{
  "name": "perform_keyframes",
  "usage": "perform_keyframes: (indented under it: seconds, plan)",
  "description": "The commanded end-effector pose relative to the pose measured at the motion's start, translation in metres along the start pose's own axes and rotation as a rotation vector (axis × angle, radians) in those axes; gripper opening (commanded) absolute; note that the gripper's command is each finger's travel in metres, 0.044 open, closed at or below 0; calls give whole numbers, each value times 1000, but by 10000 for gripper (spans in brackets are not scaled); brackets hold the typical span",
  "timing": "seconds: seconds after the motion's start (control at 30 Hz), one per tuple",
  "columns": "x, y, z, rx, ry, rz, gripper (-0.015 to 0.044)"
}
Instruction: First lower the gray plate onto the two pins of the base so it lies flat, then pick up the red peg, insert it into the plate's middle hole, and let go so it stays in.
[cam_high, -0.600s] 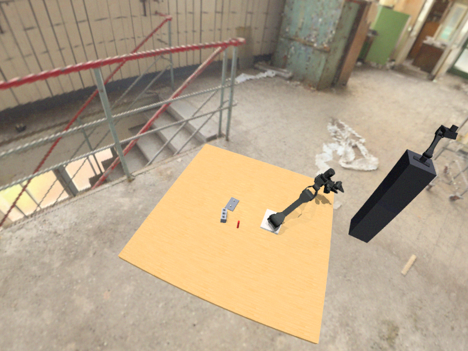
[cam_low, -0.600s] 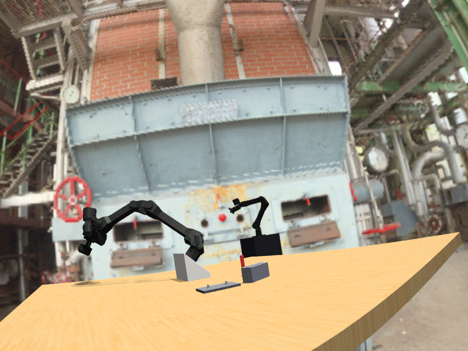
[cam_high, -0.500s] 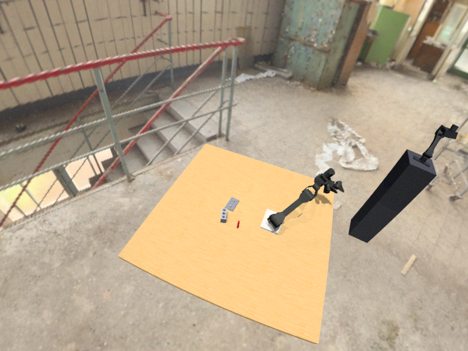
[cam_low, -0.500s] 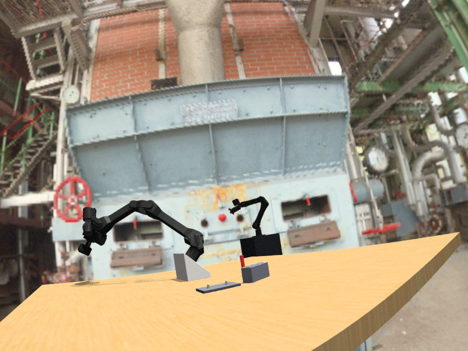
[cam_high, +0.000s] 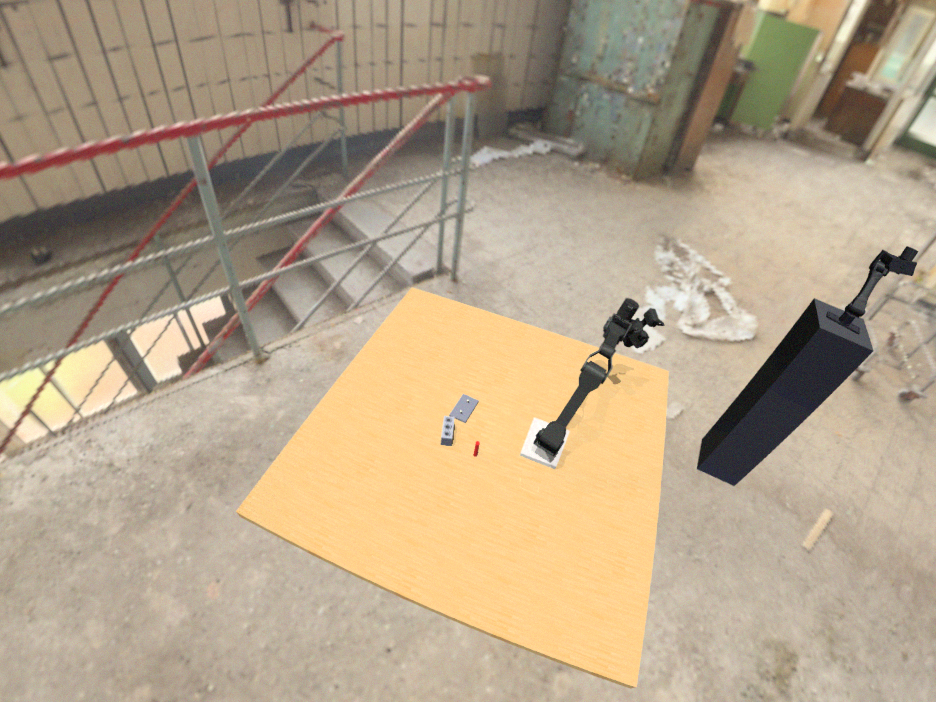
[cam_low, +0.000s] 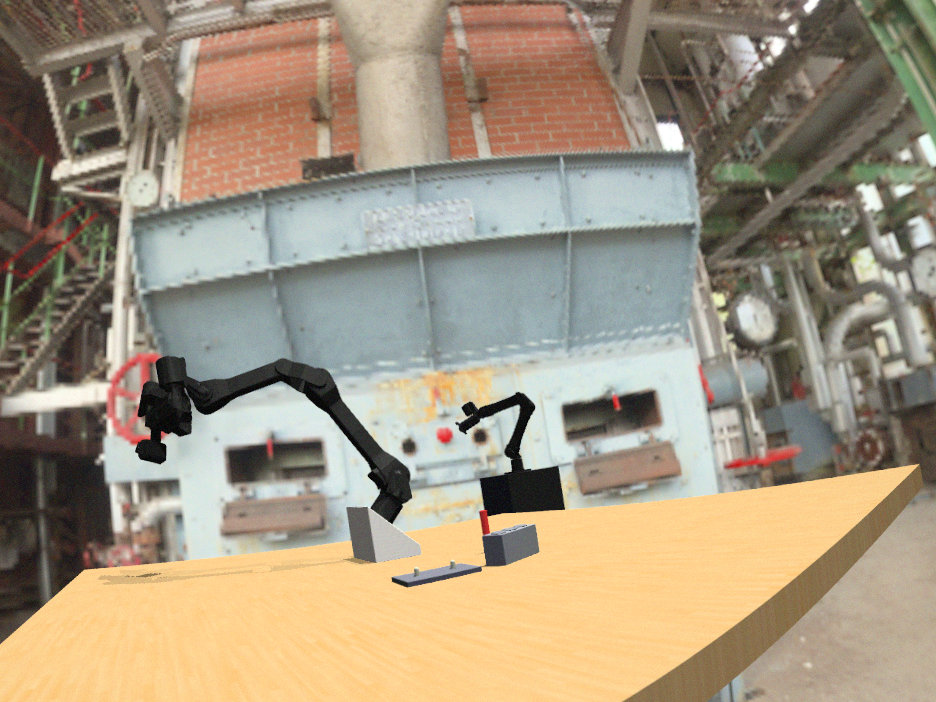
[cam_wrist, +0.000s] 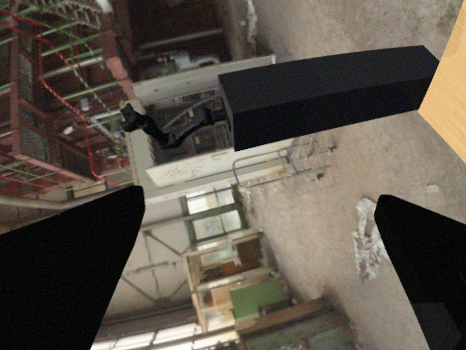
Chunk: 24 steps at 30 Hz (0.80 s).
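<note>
The gray plate (cam_high: 447, 440) (cam_low: 514, 547) is a thick block with three holes in its top, standing on the table beside the base and off the pins. The base (cam_high: 467, 408) (cam_low: 435, 577) is a thin dark slab lying flat, with two short light pins pointing up. The red peg (cam_high: 476, 448) (cam_low: 484, 521) stands upright on the table; its lower part is hidden behind the plate in the exterior view. My gripper (cam_high: 654, 318) (cam_low: 151, 451) (cam_wrist: 264, 202) is open and empty, high up and far from all three. None of them shows in the wrist view.
The arm's white wedge-shaped mount (cam_high: 529, 447) (cam_low: 384, 538) stands on the wooden table (cam_high: 423, 521) (cam_low: 317, 627) (cam_wrist: 452, 90), close to the peg. A tall black pedestal (cam_high: 778, 400) (cam_low: 529, 491) (cam_wrist: 325, 95) with a second small arm stands beyond the table edge.
</note>
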<state>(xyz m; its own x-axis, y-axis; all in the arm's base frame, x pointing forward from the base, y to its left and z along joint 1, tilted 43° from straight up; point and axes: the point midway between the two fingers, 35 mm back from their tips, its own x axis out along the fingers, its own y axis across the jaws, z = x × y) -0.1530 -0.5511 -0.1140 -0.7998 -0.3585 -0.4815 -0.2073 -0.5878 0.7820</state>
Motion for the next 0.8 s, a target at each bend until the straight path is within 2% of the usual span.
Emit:
perform_keyframes:
  seconds: [0.0, 0.2, 0.4, 0.77]
  plan:
    - [-38, -4, -35, -142, 135, -29, 440]
    - [-129, -16, -94, -411, 395, -60, 440]
    - [-232, -41, -130, -688, 645, -83, 440]
    - [-407, -106, -118, -1122, 1033, -159, 440]
